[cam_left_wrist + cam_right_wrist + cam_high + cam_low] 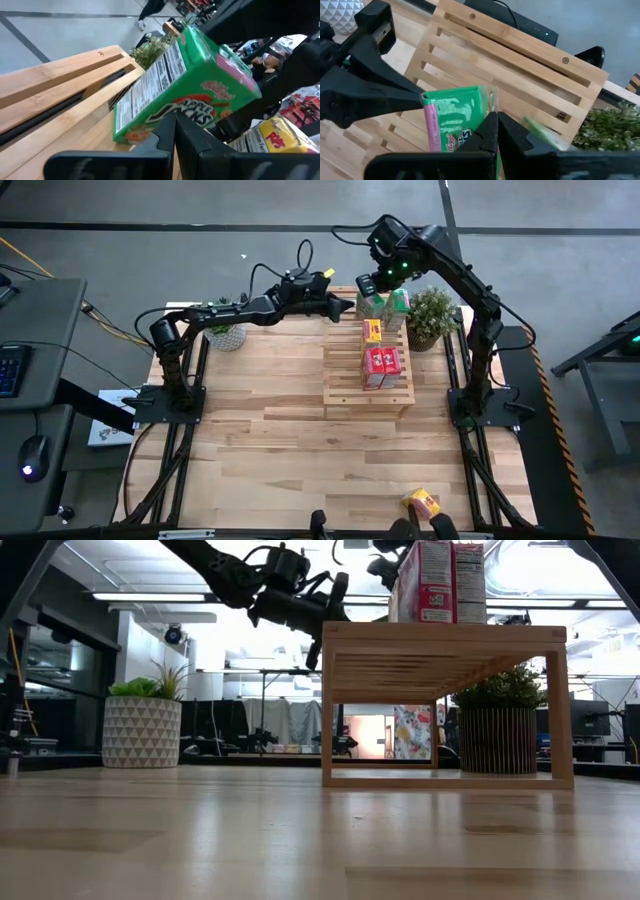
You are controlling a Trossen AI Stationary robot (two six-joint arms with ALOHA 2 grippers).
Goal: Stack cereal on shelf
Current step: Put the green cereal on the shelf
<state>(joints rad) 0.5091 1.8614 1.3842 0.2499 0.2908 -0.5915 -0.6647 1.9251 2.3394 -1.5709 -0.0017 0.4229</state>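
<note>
The slatted wooden shelf (pixel 365 392) stands right of the table's middle. On its top stand two red cereal boxes (pixel 381 367), a yellow one (pixel 372 331), and two green ones side by side at the far end (pixel 371 304) (pixel 398 308). My left gripper (pixel 348 306) is shut and comes level from the left at the left green box (pixel 185 85). My right gripper (pixel 497 122) is shut and slants down from above, with its tips at that box's top edge. My left gripper's shut fingertips (pixel 417 97) meet the left green box's wide printed face (pixel 172 112), level from the table's left. The box stands upright on the shelf top. My right gripper's shut fingers (pixel 492 127) come from above at the box's top edge (pixel 482 97); whether they touch it cannot be told.
A potted plant (pixel 432 315) stands just right of the shelf's far end, and another in a white patterned pot (pixel 228 335) at the far left. One more yellow box (pixel 422 502) lies at the table's near edge. The table's middle and left are bare wood.
</note>
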